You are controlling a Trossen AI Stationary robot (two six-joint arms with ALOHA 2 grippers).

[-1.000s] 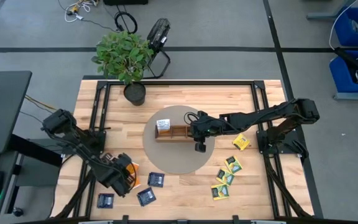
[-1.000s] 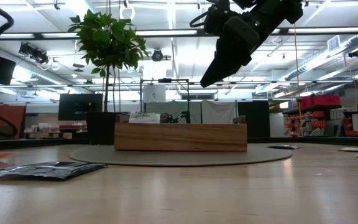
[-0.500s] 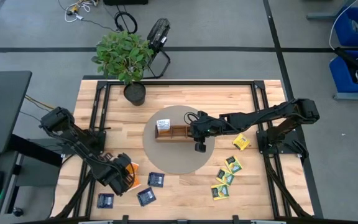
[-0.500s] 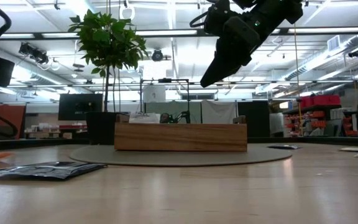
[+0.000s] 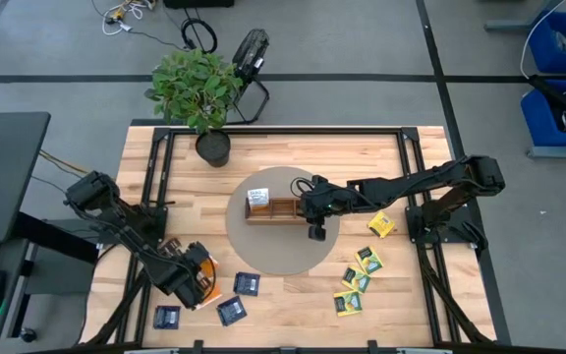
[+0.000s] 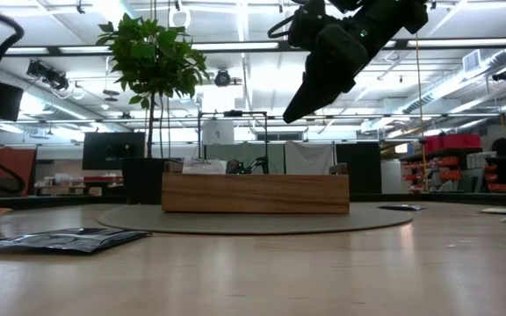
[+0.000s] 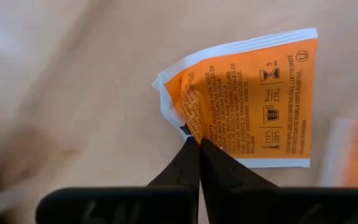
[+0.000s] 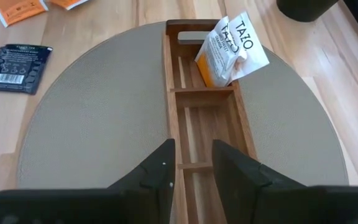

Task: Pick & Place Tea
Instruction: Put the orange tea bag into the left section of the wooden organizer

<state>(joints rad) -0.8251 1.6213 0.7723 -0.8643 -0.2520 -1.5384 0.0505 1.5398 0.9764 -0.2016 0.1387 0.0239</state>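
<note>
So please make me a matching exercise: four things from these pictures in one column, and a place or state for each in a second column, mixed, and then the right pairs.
Column one:
1. left end effector
2. right end effector
3. long brown wooden three-compartment tray
4. flat yellow-green square tea packets

Column two:
A. lying on the round grey mat
B. scattered on the bare wooden table, on the right arm's side
C. shut on the corner of an orange tea packet
D. open, hanging above the tray

Pairs: 1-C, 2-D, 3-A, 4-B
</note>
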